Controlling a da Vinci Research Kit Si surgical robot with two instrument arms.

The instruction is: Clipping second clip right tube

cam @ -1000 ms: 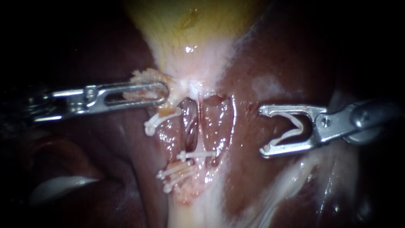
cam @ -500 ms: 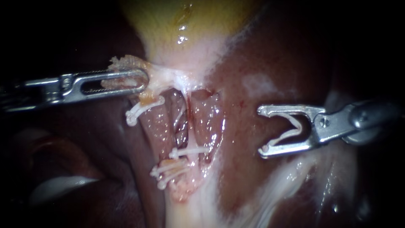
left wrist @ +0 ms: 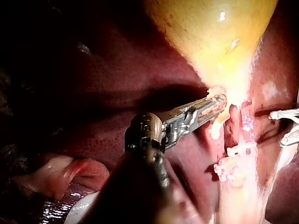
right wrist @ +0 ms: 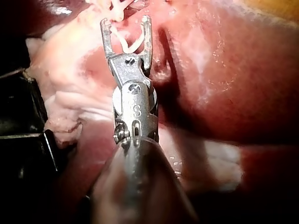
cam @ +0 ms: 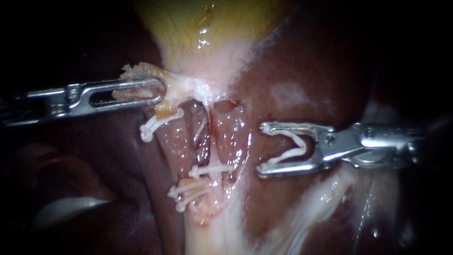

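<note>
My left instrument [cam: 139,92] comes in from the left, shut on a frayed flap of pale tissue at the gallbladder [cam: 207,28] neck; it also shows in the left wrist view [left wrist: 212,102]. Below the neck run two pink tubes. The left tube [cam: 174,141] carries white clips [cam: 160,122] above and lower down [cam: 188,191]. One white clip [cam: 212,169] crosses the right tube [cam: 232,137] low down. My right instrument [cam: 261,150] stands just right of that tube, apart from it, jaws wide with an open white clip [cam: 292,146] seated between them, as the right wrist view [right wrist: 125,23] shows.
Dark red liver [cam: 306,61] surrounds the tubes on both sides. White fatty strands [cam: 321,203] run under my right instrument's shaft. A pale fold [cam: 66,208] lies at the lower left. In the left wrist view my right instrument's tips [left wrist: 286,126] show beyond the tubes.
My left instrument pulled the gallbladder neck up and to the left, stretching the tubes. My right instrument then moved left, closer to the right tube, still carrying its open clip.
</note>
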